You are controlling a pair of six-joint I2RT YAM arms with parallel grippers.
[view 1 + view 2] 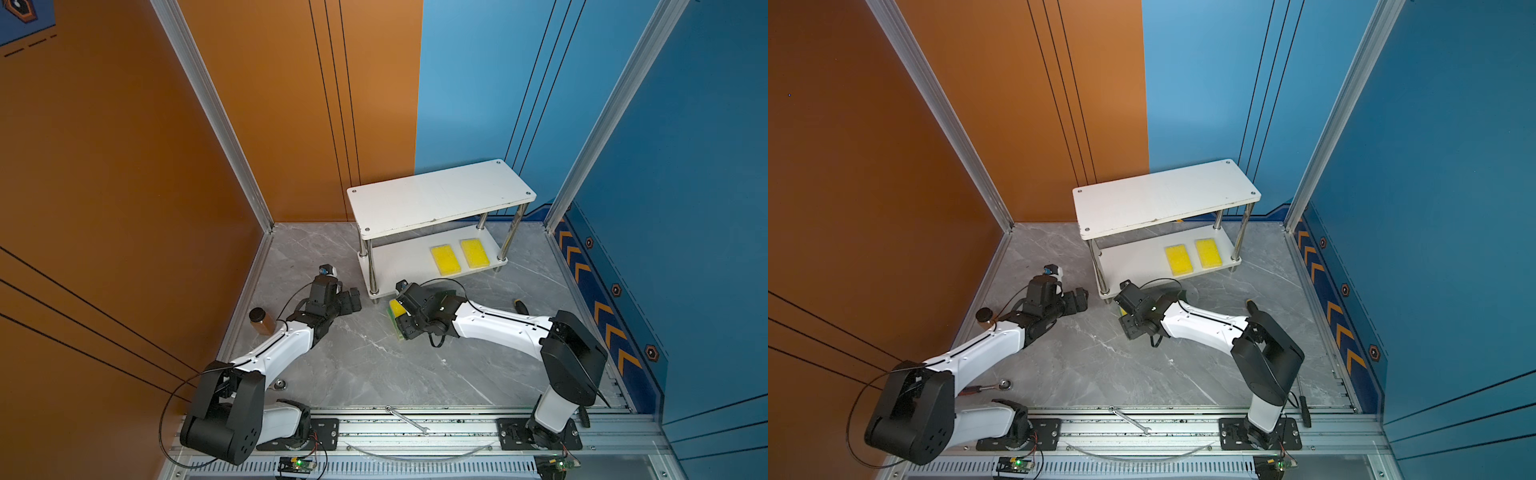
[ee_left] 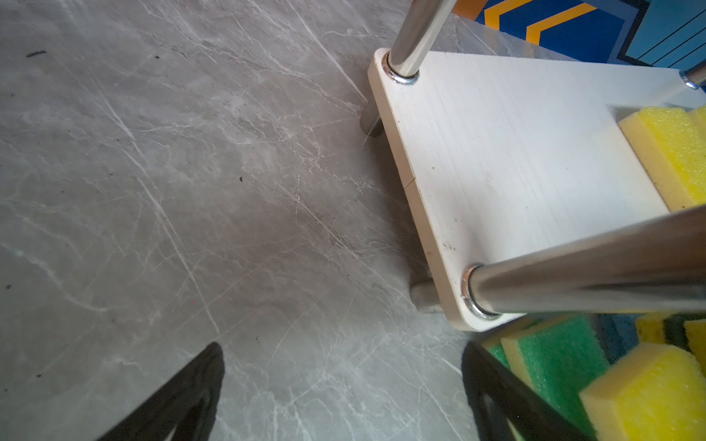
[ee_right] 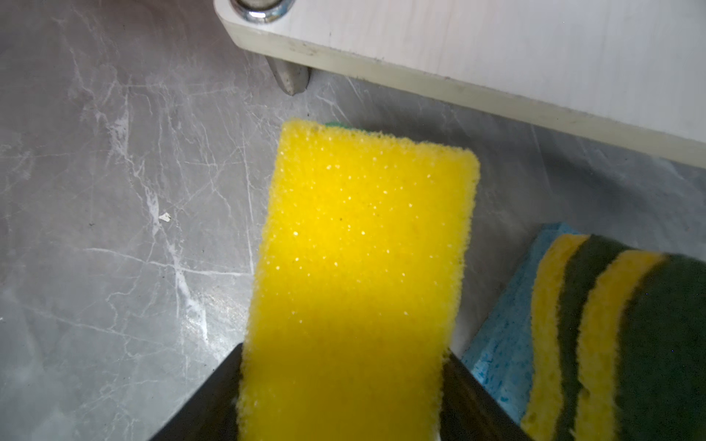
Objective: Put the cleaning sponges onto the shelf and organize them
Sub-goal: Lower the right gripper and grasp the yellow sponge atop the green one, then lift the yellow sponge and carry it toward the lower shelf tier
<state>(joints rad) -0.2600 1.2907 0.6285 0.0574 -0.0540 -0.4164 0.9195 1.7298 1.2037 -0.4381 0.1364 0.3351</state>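
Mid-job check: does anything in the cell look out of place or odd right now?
Yes, stray items: a wrench lies on the front rail, a ratchet lies on the table beneath the left arm, and a brown jar stands at the table's left edge. None belongs to this job.

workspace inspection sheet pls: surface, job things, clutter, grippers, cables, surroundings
surface: grey marble-look table, a few dark specks
job's things: shelf top board bare; two yellow sponges side by side on its lower board; green-topped sponge, light blue sponge and wavy dark-green sponges on the table by the shelf
clutter: brown bottle, wrench, ratchet
grippers: left gripper open, empty; right gripper shut on held yellow sponge
cables: black cable loops off the left arm's base
surroundings: orange wall, blue wall
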